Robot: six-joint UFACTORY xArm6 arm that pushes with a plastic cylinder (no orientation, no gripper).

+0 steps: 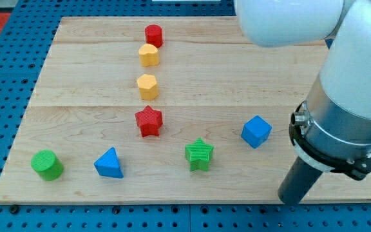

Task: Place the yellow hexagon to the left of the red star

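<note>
Currently, the yellow hexagon [147, 86] sits just above the red star [149, 120] at centre frame, while the tip [293, 198], no pincer, stands lower right, so it should approach from the hexagon's lower right.

White arm [340, 58], grey collar, dark rod.

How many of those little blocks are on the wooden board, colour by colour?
Red: 2, the red block and the red star
Yellow: 2, the yellow heart-like block and the yellow hexagon
Green: 2, the green cylinder and the green star
Blue: 2, the blue triangle and the blue cube
Total: 8
</note>
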